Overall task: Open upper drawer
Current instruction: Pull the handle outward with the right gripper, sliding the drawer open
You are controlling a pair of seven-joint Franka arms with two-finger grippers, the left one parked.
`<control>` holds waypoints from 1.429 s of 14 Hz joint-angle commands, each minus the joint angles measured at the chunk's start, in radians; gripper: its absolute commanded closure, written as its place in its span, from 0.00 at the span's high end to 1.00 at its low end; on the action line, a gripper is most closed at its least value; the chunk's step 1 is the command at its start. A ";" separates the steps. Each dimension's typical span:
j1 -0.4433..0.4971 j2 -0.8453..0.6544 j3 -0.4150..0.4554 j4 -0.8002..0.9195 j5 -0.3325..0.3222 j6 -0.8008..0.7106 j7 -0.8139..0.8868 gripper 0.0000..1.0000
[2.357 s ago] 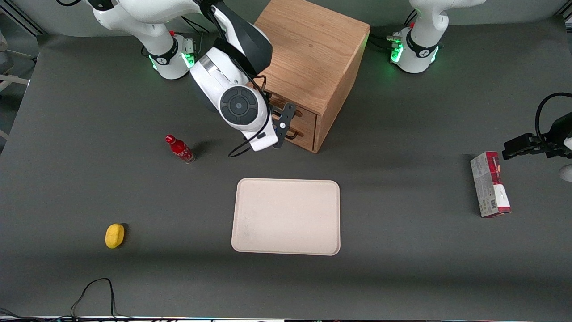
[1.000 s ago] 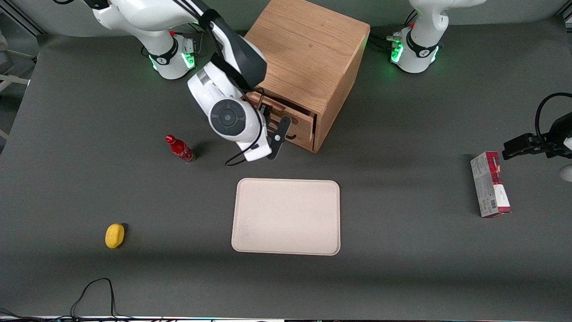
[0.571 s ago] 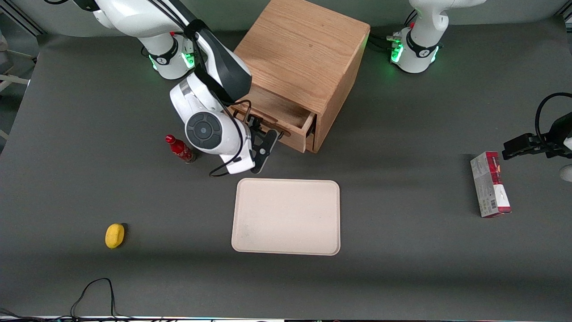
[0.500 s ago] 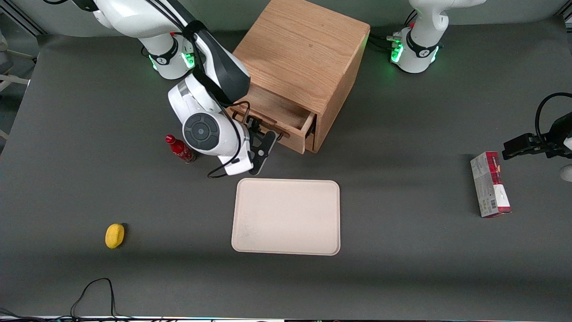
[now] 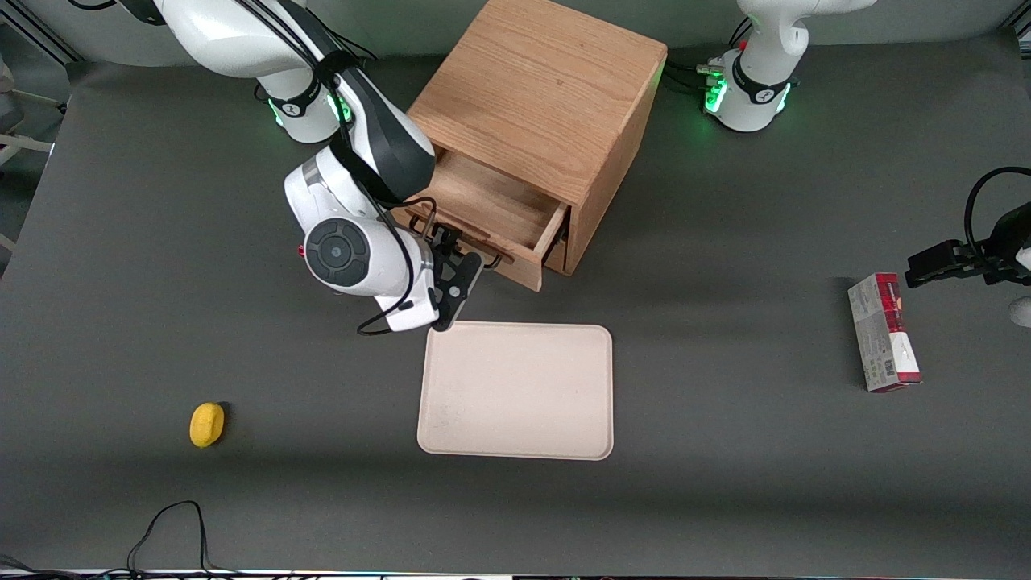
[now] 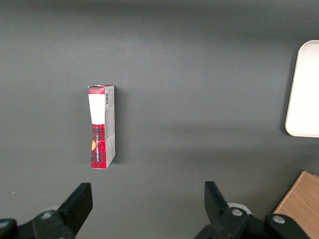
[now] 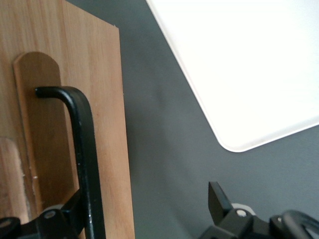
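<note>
Upper drawer [image 5: 493,211] stood pulled out of your cabinet [image 5: 548,97], gripper [image 5: 456,272] at its handle [image 7: 84,164], tray [image 5: 515,391] nearer the camera, carton [image 5: 883,332] toward the parked arm's end.
</note>
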 commanded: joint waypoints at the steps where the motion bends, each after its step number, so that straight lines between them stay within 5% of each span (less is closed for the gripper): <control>1: -0.002 0.047 -0.022 0.087 -0.008 -0.005 -0.019 1.00; 20: -0.073 0.137 -0.068 0.214 -0.008 0.034 -0.036 1.00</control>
